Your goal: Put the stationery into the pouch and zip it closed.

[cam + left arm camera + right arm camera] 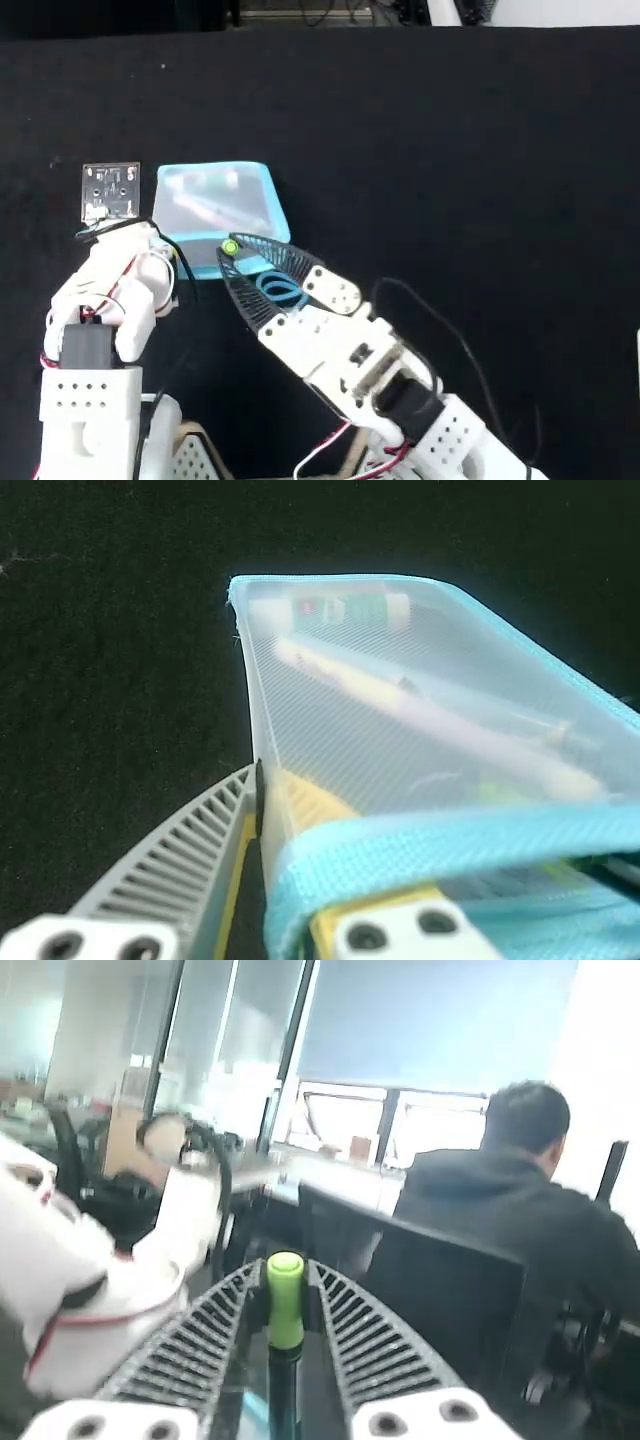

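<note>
Pouch [215,205] in left gripper [266,798], marker [285,1310] in right gripper [285,1270]

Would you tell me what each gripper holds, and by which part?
The left gripper clamps the pouch by its blue-trimmed edge; the right gripper holds the green-capped pen near its cap end.

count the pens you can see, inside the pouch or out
2. A green-capped pen is held in the right gripper at the near edge of the pouch; a whitish pen lies inside it. The frosted wall may hide others.
</note>
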